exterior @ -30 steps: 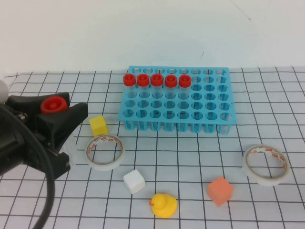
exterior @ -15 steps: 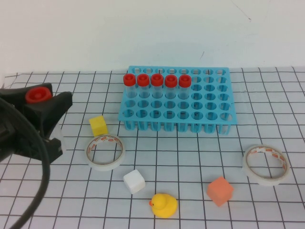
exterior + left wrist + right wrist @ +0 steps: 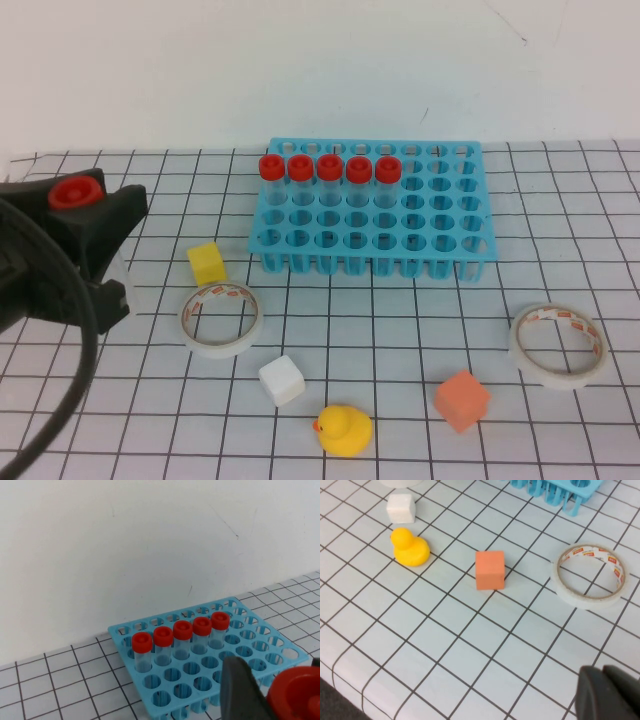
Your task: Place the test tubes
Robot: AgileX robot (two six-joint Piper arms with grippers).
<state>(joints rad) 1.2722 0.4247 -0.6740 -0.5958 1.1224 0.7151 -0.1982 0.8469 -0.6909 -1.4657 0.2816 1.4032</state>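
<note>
A blue test tube rack [image 3: 452, 243] stands at the back middle of the table, with several red-capped tubes [image 3: 329, 170] upright in one row. My left gripper [image 3: 85, 215] hovers at the far left of the table, well left of the rack, shut on another red-capped test tube [image 3: 76, 192]. In the left wrist view that tube's cap [image 3: 296, 692] sits beside a dark finger [image 3: 242, 690], with the rack [image 3: 280, 652] beyond. My right gripper [image 3: 607, 692] appears only in the right wrist view, shut and empty above the table near the front right.
On the grid mat lie a yellow cube [image 3: 206, 262], a tape roll [image 3: 221, 318], a white cube [image 3: 281, 380], a yellow duck [image 3: 344, 430], an orange cube [image 3: 461, 400] and a second tape roll [image 3: 558, 345]. A white wall backs the table.
My left gripper has carried the test tube leftward and a little away from the camera, then nearly stopped. Nothing else has moved.
</note>
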